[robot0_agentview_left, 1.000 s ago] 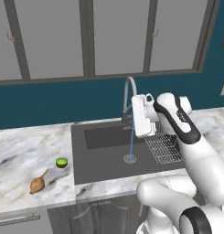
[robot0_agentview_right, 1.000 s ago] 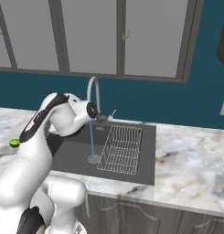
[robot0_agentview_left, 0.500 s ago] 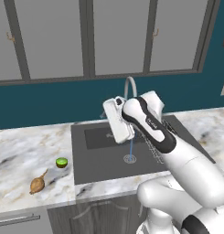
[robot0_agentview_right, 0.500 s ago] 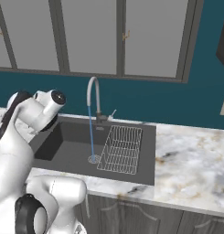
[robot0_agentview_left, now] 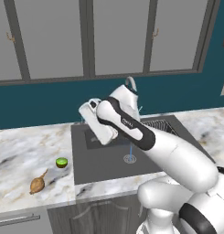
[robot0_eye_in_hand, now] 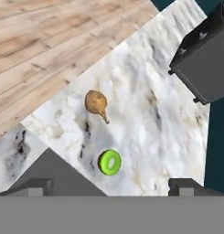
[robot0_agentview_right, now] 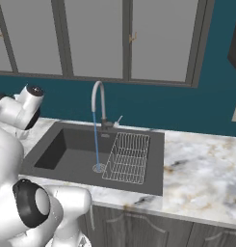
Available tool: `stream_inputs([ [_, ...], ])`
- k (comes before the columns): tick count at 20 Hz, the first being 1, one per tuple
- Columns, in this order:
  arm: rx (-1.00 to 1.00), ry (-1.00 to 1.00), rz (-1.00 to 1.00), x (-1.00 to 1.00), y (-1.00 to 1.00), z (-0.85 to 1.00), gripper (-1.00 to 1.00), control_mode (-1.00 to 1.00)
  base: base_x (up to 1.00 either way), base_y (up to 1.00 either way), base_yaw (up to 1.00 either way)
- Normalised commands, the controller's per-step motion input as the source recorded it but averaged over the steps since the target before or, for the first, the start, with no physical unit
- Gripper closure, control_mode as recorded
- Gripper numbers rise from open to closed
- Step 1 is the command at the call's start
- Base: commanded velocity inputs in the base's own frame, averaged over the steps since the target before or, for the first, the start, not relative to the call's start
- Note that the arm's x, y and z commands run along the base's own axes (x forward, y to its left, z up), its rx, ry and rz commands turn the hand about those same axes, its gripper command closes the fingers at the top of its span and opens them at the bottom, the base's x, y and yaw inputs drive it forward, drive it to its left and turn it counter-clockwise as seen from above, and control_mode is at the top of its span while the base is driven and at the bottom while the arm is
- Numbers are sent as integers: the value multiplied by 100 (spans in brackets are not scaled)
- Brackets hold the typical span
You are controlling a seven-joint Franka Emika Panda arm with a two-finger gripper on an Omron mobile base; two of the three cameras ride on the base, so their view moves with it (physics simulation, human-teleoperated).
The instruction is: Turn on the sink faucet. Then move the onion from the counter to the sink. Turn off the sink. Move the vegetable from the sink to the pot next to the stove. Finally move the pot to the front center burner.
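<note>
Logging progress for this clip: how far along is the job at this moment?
Done: the sink faucet is on, a blue stream falling to the sink drain. In hand: the open, empty gripper faces the onion lying beside a halved kiwi on the counter. Left: washing it, shutting off the water, and the pot steps.

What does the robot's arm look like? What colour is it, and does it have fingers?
The arm is smooth, shiny white, built from fat rounded tube sections. The joints between them are dark, like black bands. One section carries a small dark marking. Its gripper ends in two small dark grey, blocky fingers instead of a hand. No loose cables show.
</note>
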Motion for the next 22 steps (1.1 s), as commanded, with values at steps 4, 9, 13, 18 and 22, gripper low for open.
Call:
stream_inputs([
  [4, -24, -7, 33, -25, 67, -18, -100, -100, 0, 0, 0],
  [9, -26, -10, 37, -19, 74, -11, -100, -100, 0, 0, 0],
  [13, -27, -17, 38, -18, 65, -11, -100, -100, 0, 0, 0],
  [18, -23, -20, 37, -21, 43, -26, -100, -100, 0, 0, 0],
  [22, -18, -16, 39, -5, 35, -48, -100, -100, 0, 0, 0],
])
